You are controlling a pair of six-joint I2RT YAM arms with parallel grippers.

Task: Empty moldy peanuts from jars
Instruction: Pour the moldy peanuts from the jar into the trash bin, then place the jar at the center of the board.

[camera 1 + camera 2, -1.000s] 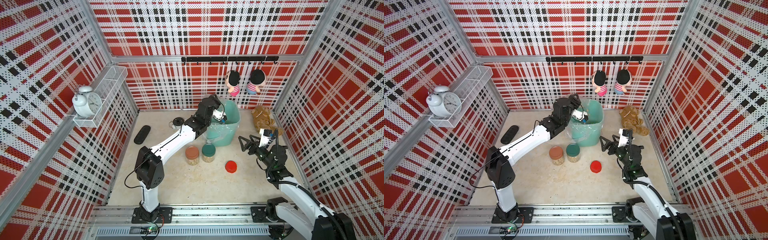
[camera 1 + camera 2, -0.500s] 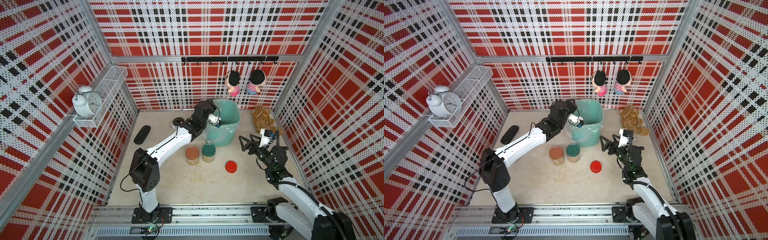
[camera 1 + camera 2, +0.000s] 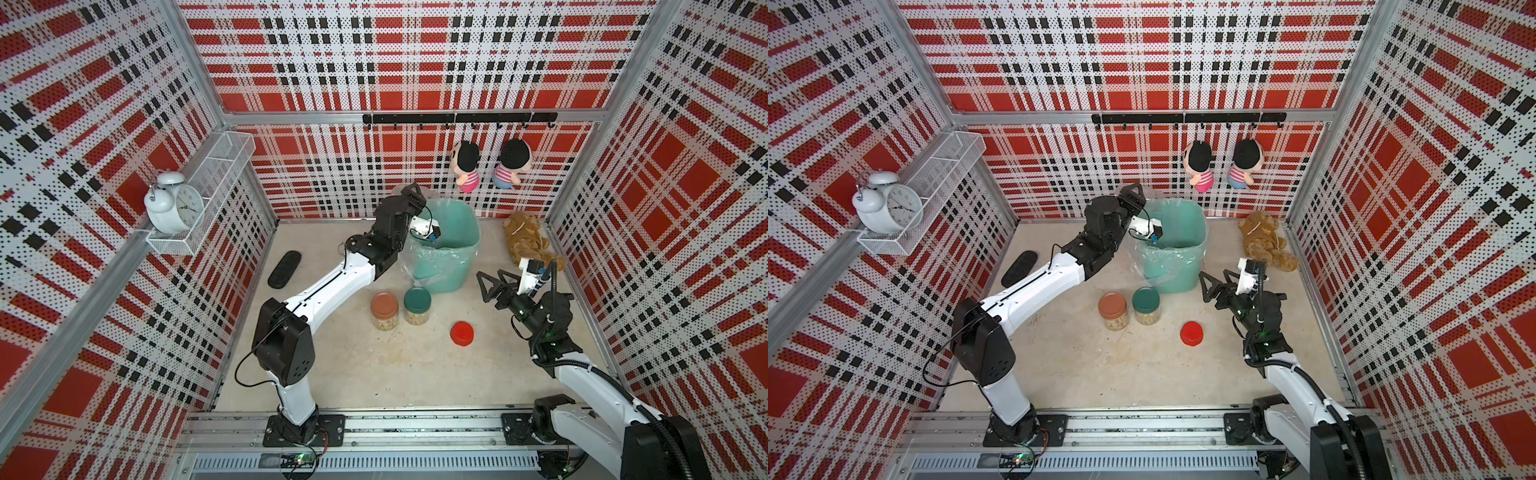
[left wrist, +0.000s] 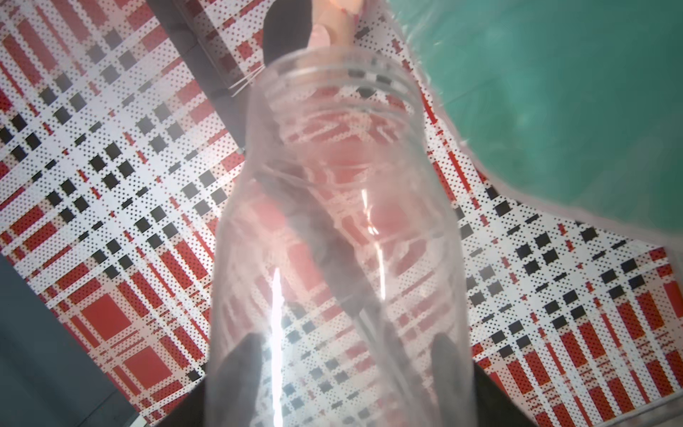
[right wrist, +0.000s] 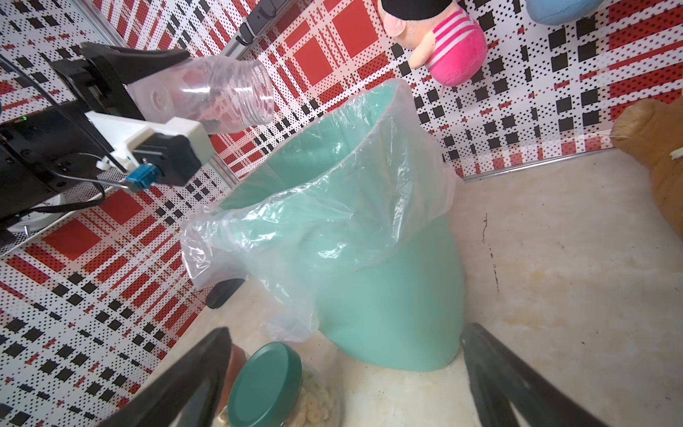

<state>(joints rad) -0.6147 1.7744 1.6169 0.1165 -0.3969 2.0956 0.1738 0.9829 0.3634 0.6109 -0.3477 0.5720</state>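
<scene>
Jar [image 5: 218, 96], clamped in my left gripper [image 4: 343, 369], looks empty and has edged left above the bin [image 5: 388, 295]. Right gripper [image 3: 492, 280] gapes; one jar done.

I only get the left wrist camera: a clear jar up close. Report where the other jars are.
Observer: The brown-lidded jar and the green-lidded jar stand side by side on the table in front of the teal bin, peanuts inside both.
Operator: The clear jar in the left gripper is uncapped. Find me a loose lid.
Observer: A red lid lies alone on the table, to the robot's right of the green-lidded jar.
Operator: Now the right gripper.
Observer: The right gripper hangs beside the bin, jaws open, holding nothing.
</scene>
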